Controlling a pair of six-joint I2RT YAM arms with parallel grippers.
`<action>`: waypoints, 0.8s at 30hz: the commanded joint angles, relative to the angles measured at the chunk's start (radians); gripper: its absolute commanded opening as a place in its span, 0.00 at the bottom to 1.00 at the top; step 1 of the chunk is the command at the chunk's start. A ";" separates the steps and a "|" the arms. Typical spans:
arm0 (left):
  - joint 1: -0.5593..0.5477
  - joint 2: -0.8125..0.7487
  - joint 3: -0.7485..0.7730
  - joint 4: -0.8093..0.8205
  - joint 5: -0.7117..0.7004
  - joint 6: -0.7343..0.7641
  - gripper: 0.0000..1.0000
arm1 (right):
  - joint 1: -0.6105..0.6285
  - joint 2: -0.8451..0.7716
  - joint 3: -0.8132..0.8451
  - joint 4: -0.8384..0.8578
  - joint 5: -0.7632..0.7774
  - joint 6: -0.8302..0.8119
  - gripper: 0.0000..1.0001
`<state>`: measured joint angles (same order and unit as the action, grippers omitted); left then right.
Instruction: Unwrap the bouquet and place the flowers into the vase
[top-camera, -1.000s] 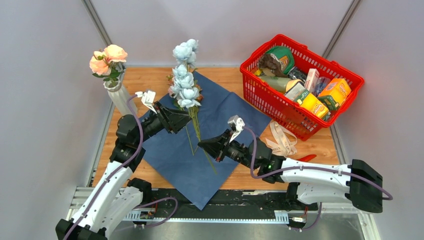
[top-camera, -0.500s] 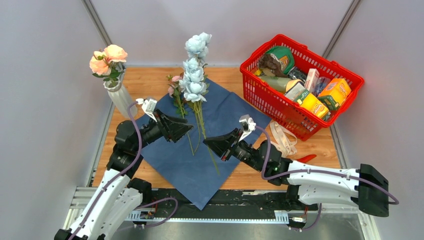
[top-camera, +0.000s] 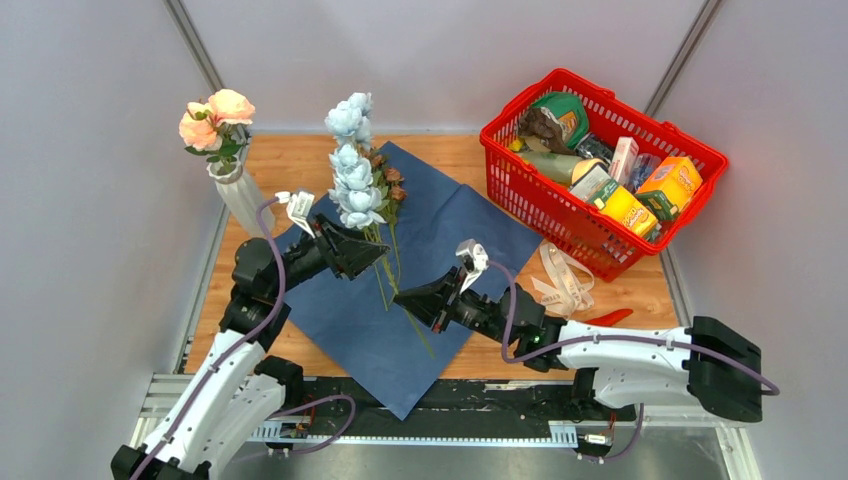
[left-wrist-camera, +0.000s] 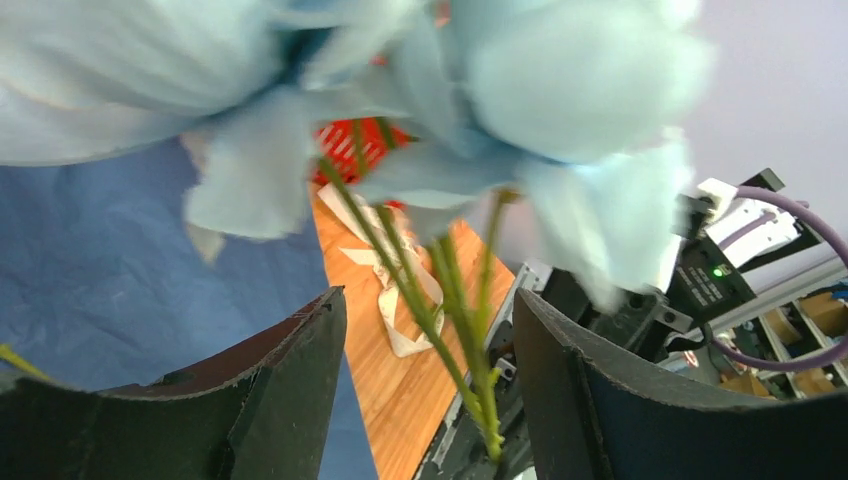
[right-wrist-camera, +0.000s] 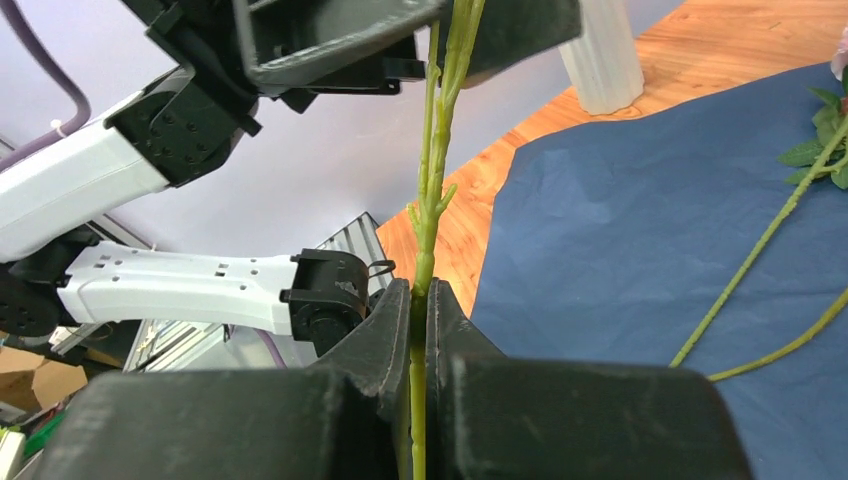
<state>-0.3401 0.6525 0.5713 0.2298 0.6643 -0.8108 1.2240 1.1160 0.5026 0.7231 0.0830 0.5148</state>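
My right gripper (top-camera: 407, 297) (right-wrist-camera: 421, 292) is shut on the thin green stem (right-wrist-camera: 432, 190) of the pale blue flowers (top-camera: 350, 180) and holds them upright above the unfolded blue paper (top-camera: 440, 225). The left gripper (top-camera: 368, 252) (left-wrist-camera: 428, 300) is open, its jaws on either side of the same stems (left-wrist-camera: 462, 330) just below the blue blooms (left-wrist-camera: 570, 80), without touching them. At the back left stands the white ribbed vase (top-camera: 240, 197) (right-wrist-camera: 603, 60) with pink and peach flowers (top-camera: 214, 120) in it. Brown and pink flowers (top-camera: 390, 180) lie on the paper behind the blue ones.
A red basket (top-camera: 520, 190) full of groceries fills the back right. The cream ribbon (top-camera: 562, 280) (left-wrist-camera: 392, 295) lies loose on the wood in front of it, with a red object (top-camera: 612, 317) nearby. Loose green stems (right-wrist-camera: 760, 240) lie on the paper.
The blue flowers have swung left, tipping toward the vase, as my right gripper moved slightly nearer with the stem. The left gripper stayed open around the stems.
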 joint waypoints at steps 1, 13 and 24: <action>-0.002 0.032 0.007 0.062 -0.005 -0.021 0.67 | 0.009 0.013 -0.013 0.114 -0.023 -0.036 0.00; -0.004 0.030 0.006 0.088 -0.034 -0.004 0.00 | 0.009 0.093 -0.023 0.098 0.021 -0.038 0.04; -0.004 0.012 0.116 -0.049 -0.449 0.606 0.00 | 0.009 0.045 -0.015 -0.039 0.113 -0.038 1.00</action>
<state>-0.3428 0.6750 0.5900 0.1936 0.4549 -0.5392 1.2293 1.2163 0.4740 0.7025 0.1406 0.4816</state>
